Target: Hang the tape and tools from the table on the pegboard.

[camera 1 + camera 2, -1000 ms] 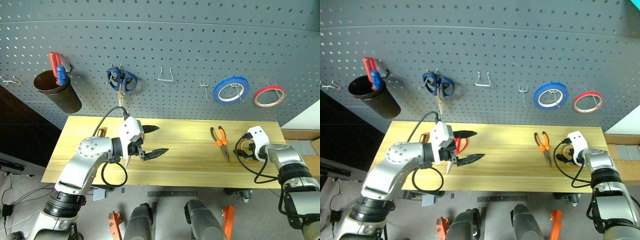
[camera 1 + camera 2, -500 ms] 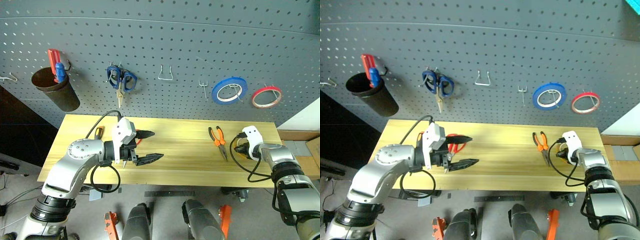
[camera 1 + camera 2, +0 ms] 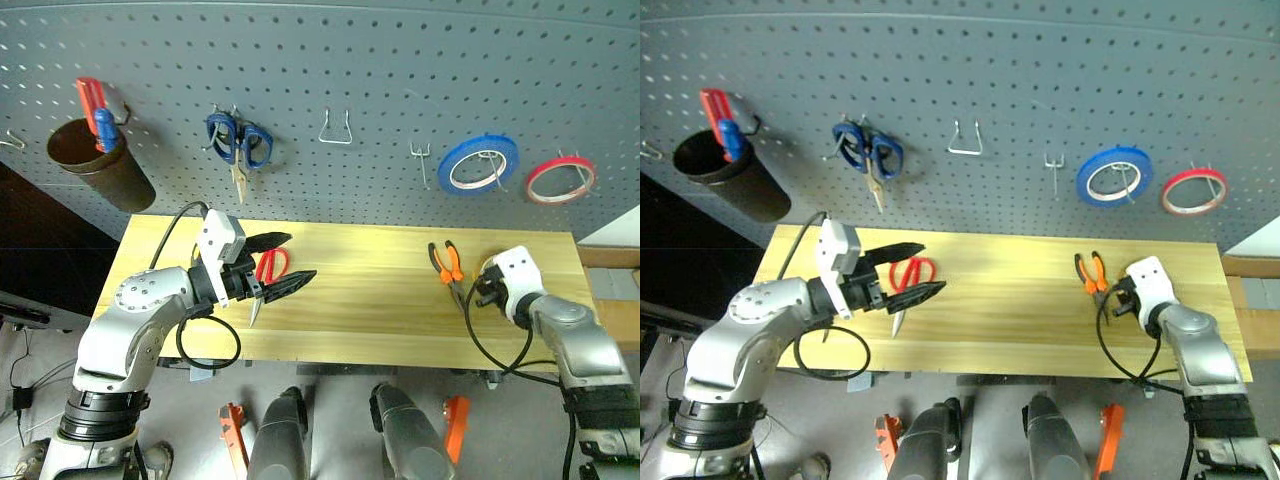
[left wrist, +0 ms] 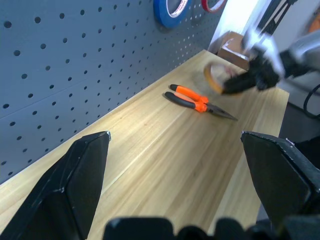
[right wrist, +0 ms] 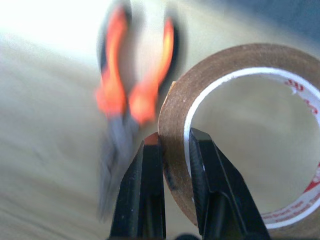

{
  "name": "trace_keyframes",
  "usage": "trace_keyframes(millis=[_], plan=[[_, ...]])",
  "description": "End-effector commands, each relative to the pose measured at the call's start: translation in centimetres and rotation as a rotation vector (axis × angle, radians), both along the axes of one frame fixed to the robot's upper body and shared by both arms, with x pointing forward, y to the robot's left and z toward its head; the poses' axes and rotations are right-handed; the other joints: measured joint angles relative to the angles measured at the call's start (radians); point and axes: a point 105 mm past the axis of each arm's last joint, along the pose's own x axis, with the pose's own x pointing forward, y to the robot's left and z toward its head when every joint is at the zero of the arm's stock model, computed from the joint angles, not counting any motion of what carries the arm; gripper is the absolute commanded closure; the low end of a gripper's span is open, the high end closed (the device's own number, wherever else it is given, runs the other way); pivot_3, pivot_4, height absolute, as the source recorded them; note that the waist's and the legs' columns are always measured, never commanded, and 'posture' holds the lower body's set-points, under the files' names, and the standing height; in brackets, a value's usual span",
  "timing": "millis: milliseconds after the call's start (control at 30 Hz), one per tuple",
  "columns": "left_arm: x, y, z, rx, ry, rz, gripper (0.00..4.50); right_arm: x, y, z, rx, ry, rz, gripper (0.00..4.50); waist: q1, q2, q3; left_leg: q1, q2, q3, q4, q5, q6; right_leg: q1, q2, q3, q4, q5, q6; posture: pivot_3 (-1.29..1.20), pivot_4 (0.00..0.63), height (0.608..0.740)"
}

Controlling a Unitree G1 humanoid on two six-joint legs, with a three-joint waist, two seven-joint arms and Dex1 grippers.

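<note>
**Tape ring is pinched and off the bench, now get it onto a hook cleanly**

Tape, the thin translucent amber ring (image 5: 240, 135), sits in the right gripper (image 5: 172, 145), whose black fingers are clamped on its wall, one inside the hole and one outside. From the head camera that's at about 4 o'clock, over the right end of the light wooden benchtop (image 3: 370, 300), just beside the orange-and-black pliers (image 3: 447, 265).

Left gripper (image 3: 282, 262) hangs with jaws spread wide and nothing in them, right over the red-handled scissors (image 3: 268, 268) around 8 o'clock.

My take: carry the ring up to a bare metal hook (image 3: 420, 155) on the dark grey perforated pegboard (image 3: 350, 70), next to the blue tape ring (image 3: 478, 165). Keep the hole facing the wall, thread the prong through, then let go only once it's seated. The pinch is thin, so I'd go slow to avoid it swinging.
</note>
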Motion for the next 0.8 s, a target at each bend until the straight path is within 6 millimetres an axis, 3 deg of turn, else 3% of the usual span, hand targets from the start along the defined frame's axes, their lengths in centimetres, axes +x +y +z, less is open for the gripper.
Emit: trace_keyframes(millis=[33,167,300,600,800], plan=[[0.0,-0.1,1.1,-0.018,-0.07,0.007,0.0,-1.9,3.8,3.8,-0.049,-0.182,0.072,4.37,-0.001,0.0,0.0,0.0,0.0,0.0,-0.001,0.0,0.0,0.0,0.0,0.0,0.0,0.0,0.0,-0.09,0.396,0.74],[0.6,-0.1,1.9,-0.039,-0.111,0.027,0.0,-4.6,10.1,7.0,-0.09,-0.403,0.216,4.37,-0.003,0.0,0.0,-0.005,0.0,0.0,0.0,0.0,0.0,-0.006,0.0,0.0,0.0,0.0,0.0,-0.09,0.393,0.74],[0.8,-0.1,2.6,-0.066,-0.137,0.034,0.0,-6.4,14.0,9.2,-0.136,-0.575,0.335,4.37,-0.003,-0.001,0.001,-0.012,-0.001,0.0,0.002,0.004,-0.005,-0.015,-0.001,0.0,0.002,0.0,0.0,-0.09,0.393,0.74],[0.7,0.0,2.5,-0.053,-0.148,0.045,0.0,-5.5,14.6,10.7,-0.181,-0.689,0.362,4.37,-0.002,-0.001,0.001,-0.012,0.0,0.0,0.001,0.004,-0.006,-0.015,-0.001,-0.003,0.002,0.0,0.0,-0.07,0.387,0.74],[0.9,-0.1,2.7,-0.062,-0.155,0.051,0.0,-2.6,15.7,10.0,-0.136,-0.672,0.374,4.37,-0.005,-0.004,0.003,-0.012,0.0,0.0,0.001,0.003,-0.004,-0.015,-0.001,-0.003,0.002,0.001,0.0,-0.07,0.388,0.74]])
